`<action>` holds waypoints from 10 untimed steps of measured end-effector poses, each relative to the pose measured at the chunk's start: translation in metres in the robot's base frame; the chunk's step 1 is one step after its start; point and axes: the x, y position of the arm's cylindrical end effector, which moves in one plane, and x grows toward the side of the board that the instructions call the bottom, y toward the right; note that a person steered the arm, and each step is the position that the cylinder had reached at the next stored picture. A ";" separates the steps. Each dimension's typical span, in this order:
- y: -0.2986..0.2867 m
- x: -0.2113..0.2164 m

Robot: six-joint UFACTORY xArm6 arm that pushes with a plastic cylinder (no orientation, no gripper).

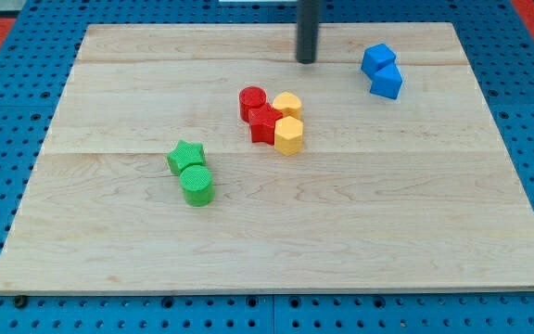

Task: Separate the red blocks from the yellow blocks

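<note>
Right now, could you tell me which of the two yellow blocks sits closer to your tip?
The upper yellow block, beside the red cylinder, is closer to my tip. The yellow hexagonal block sits below it, farther away.

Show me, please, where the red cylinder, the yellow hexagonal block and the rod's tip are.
red cylinder (252, 98): camera view, on its round top face.
yellow hexagonal block (289, 132): camera view, on its top face.
my tip (305, 60): camera view, on the rod's lower end, toward the view's top from the red and yellow cluster.

My tip: blunt lower end of a plain, dark grey cylindrical rod.
</note>
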 end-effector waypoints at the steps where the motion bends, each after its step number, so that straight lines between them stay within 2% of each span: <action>1: 0.012 0.041; 2: 0.030 0.088; 3: 0.120 0.091; 4: 0.145 0.064; 5: 0.117 0.044; 6: 0.126 0.047; 7: 0.110 0.071; 8: 0.052 0.052; 9: 0.077 0.088; 10: 0.000 0.096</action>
